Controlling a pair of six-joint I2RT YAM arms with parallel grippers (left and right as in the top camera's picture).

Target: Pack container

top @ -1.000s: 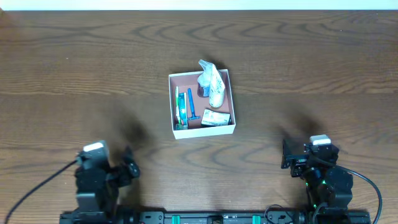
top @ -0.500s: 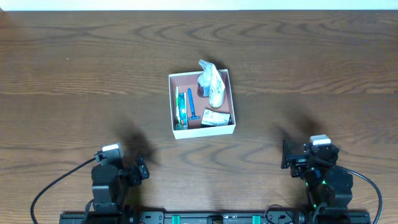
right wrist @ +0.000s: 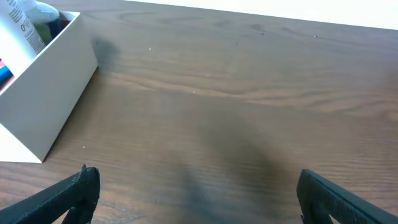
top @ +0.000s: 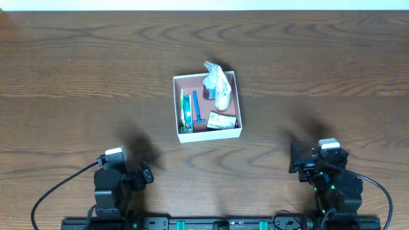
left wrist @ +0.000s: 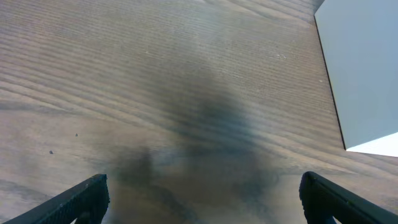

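Note:
The container (top: 238, 102), a shallow white-walled box with a dusty-pink bottom, sits at the table's middle. Inside lie a white tube (top: 222, 86), a blue razor (top: 197, 107), a green-and-blue item (top: 185, 110) and a small white packet (top: 221, 121). Its white wall shows in the left wrist view (left wrist: 364, 74) and the right wrist view (right wrist: 43, 106). My left gripper (top: 142, 174) is open and empty near the front left, over bare wood (left wrist: 202, 199). My right gripper (top: 295, 166) is open and empty near the front right (right wrist: 196, 196).
The brown wooden table (top: 77, 76) stretches all round the container. A white strip (top: 204, 4) runs along the far edge. Cables trail from both wrist cameras near the front edge.
The left arm moved right and back toward the front edge between one second and half a second ago, then stayed still. The right arm and the container have not moved.

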